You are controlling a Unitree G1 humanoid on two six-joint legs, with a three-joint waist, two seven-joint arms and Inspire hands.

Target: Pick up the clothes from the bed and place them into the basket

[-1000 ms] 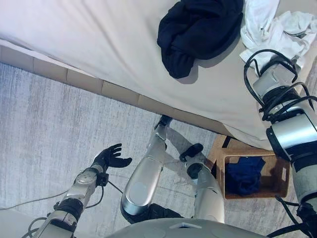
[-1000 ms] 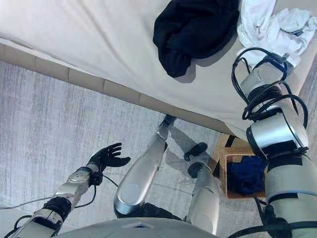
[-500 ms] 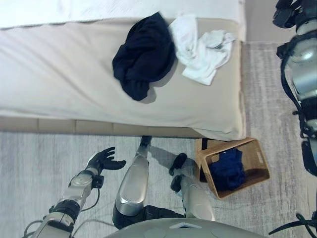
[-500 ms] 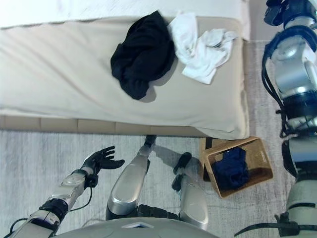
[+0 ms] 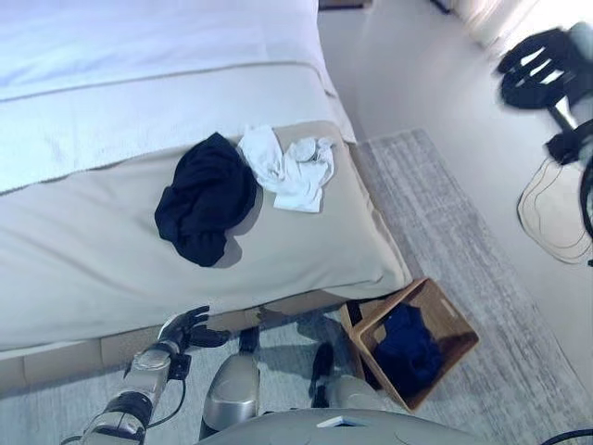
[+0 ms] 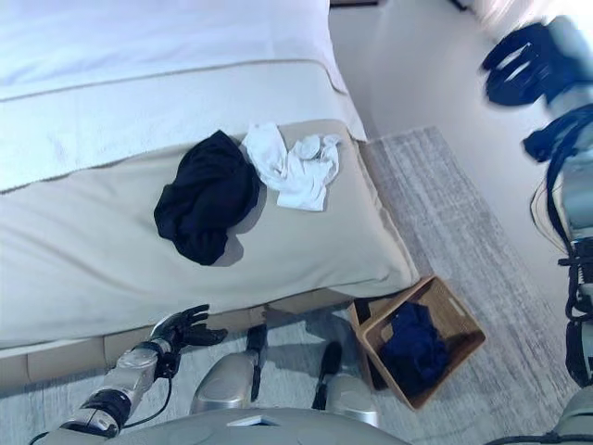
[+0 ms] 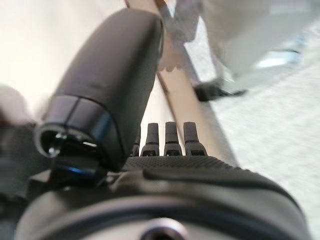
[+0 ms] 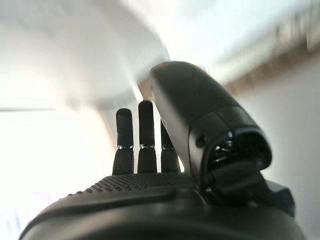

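Observation:
A black garment (image 5: 204, 197) and a white garment (image 5: 290, 168) lie side by side on the beige bed cover (image 5: 111, 250), near the bed's foot corner. A wicker basket (image 5: 445, 324) stands on the rug by that corner with a dark blue garment (image 5: 405, 345) in it. My left hand (image 5: 188, 327) hangs low by the bed's base, open and empty. My right hand (image 6: 521, 63) is raised high at the far right above the floor, open and empty; its straight fingers (image 8: 145, 135) show in the right wrist view.
A grey rug (image 5: 482, 250) runs along the bed's foot and side. A white quilt (image 5: 139, 56) covers the upper bed. A pale bare floor (image 5: 435, 83) lies beyond the rug, with a round cream object (image 5: 556, 209) on it at the right.
The camera has swung, so the whole picture has shifted and more of the bed and floor shows. My right arm has risen at the right. The clothes lie as before.

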